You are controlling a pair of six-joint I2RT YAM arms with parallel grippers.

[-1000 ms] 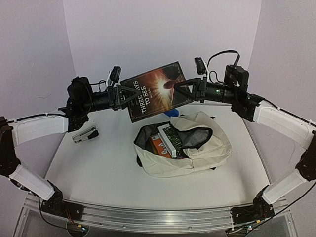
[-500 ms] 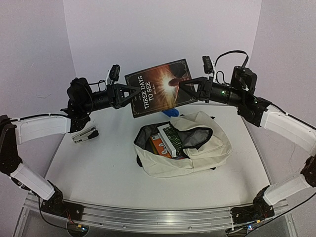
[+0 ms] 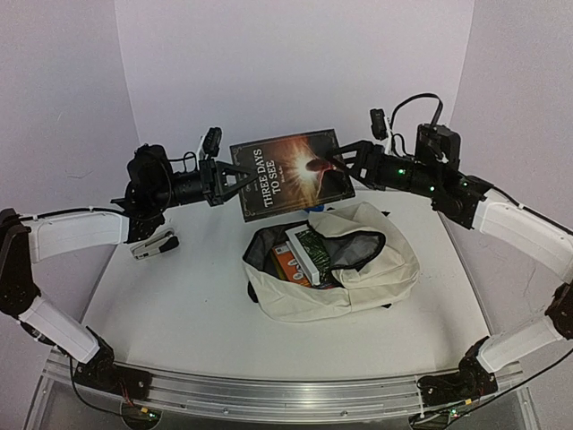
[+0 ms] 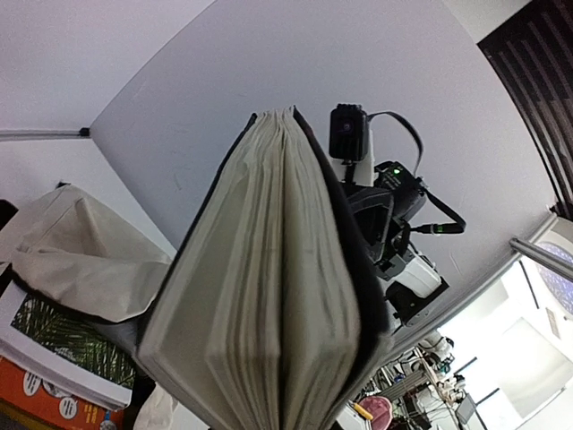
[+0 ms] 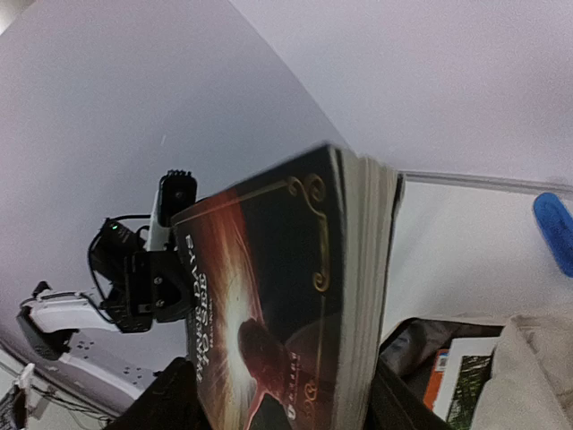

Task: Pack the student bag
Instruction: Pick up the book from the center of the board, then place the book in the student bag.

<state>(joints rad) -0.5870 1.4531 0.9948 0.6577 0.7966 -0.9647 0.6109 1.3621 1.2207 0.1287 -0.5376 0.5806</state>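
- Book [image 3: 291, 172] has swung flatter and rightward above the bag [image 3: 380, 273].
- Left claw [image 3: 238, 178] now clamps its left edge.
- Right claw [image 3: 335, 163] stands wide, flanking it.

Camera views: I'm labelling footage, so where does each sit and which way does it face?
Top external: above and behind the bases, looking down on table, student bag, and left gripper and right gripper at the book.
Left wrist: looks along the book's page edge toward the right arm; own fingers unseen.
Right wrist: looks along the cover toward the left arm; own fingers dark at bottom.
Shared: both wrist views show book and bag.
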